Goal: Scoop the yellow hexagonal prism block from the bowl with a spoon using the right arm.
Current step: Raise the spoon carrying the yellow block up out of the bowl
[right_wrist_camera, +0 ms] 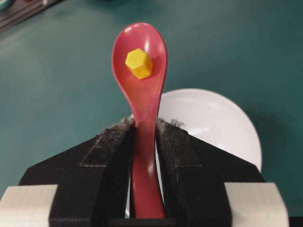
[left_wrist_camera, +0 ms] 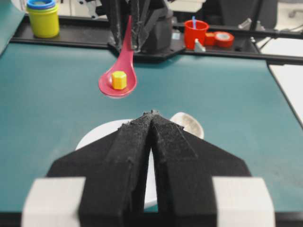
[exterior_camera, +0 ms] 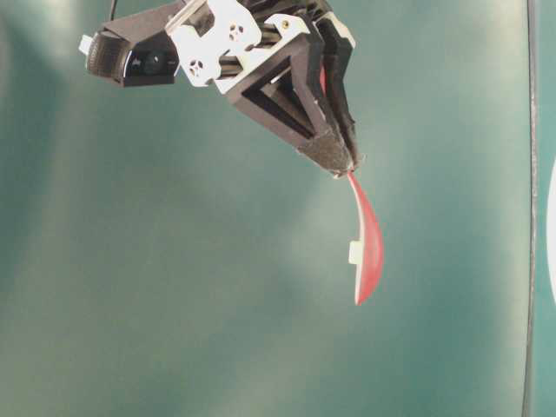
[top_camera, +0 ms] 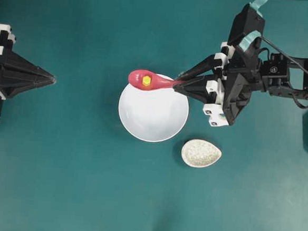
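Note:
My right gripper (top_camera: pixel 178 80) (right_wrist_camera: pixel 144 124) is shut on the handle of the pink-red spoon (top_camera: pixel 159 82) (right_wrist_camera: pixel 142 99). The spoon is held level in the air over the far rim of the white bowl (top_camera: pixel 153 115) (right_wrist_camera: pixel 213 127). The yellow hexagonal prism block (top_camera: pixel 146 81) (right_wrist_camera: pixel 139 63) (left_wrist_camera: pixel 119 80) lies in the spoon's scoop. Nothing shows inside the bowl. In the table-level view the spoon (exterior_camera: pixel 369 252) sticks out from the gripper (exterior_camera: pixel 343 165). My left gripper (top_camera: pixel 53 79) (left_wrist_camera: pixel 152 115) rests at the left edge, shut and empty, pointing toward the bowl (left_wrist_camera: pixel 99 135).
A small speckled egg-shaped spoon rest (top_camera: pixel 201 153) (left_wrist_camera: pixel 189 124) lies on the teal mat to the right of the bowl. Beyond the mat's far edge stand a yellow jar (left_wrist_camera: pixel 43 19), a red cup (left_wrist_camera: pixel 196 33) and a tape roll (left_wrist_camera: pixel 223 39).

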